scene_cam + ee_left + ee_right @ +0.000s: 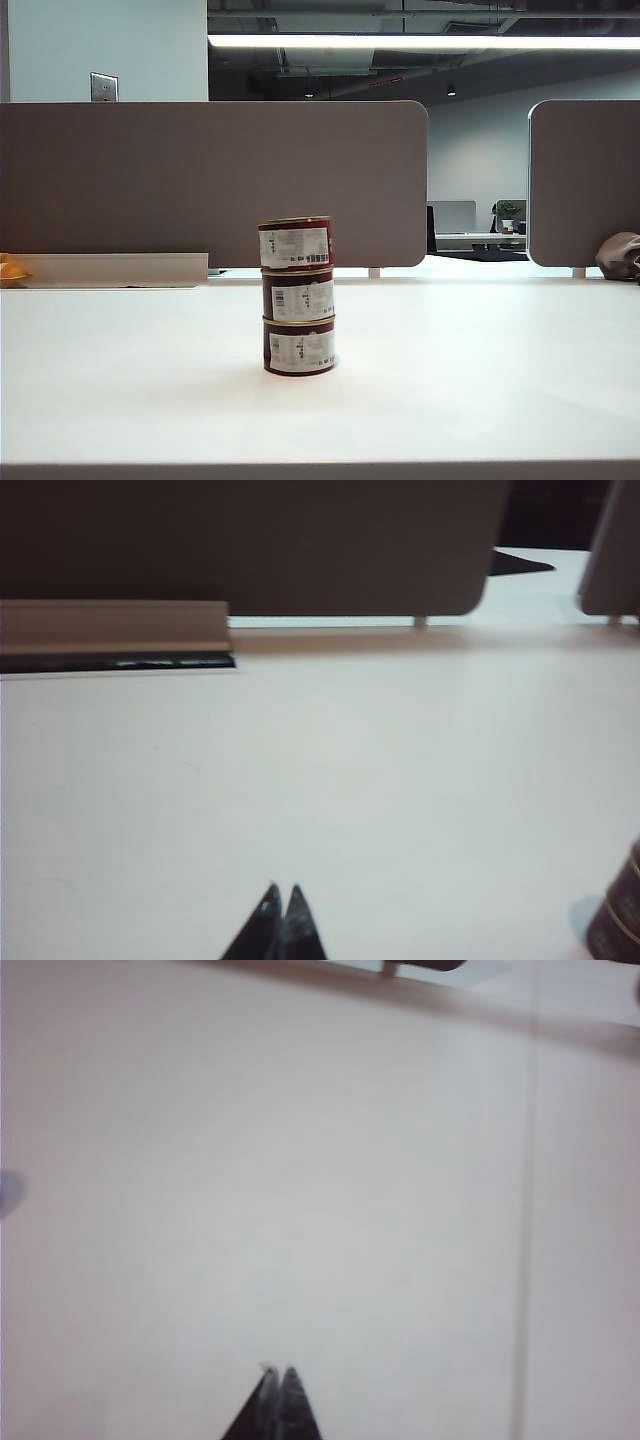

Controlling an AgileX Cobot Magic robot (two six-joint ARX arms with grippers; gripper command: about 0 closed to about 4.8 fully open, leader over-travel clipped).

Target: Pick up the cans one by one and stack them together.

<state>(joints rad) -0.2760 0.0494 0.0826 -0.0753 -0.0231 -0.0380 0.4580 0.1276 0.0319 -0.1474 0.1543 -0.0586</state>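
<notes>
Three dark red cans with white labels stand in one stack on the white table (480,380) in the exterior view: top can (295,243), middle can (298,296), bottom can (299,348). The top one sits slightly off to the left. Neither arm shows in that view. My left gripper (283,890) is shut and empty above bare table; the edge of a can (620,915) peeks in at the side of the left wrist view. My right gripper (279,1370) is shut with nothing in it, over bare table, and no can shows in its view.
Grey divider panels (215,180) stand along the table's far edge, with a second panel (585,180) at the right. A low beige rail (110,268) lies at the back left, an orange object (12,270) beside it, and a brown bag (620,255) sits far right.
</notes>
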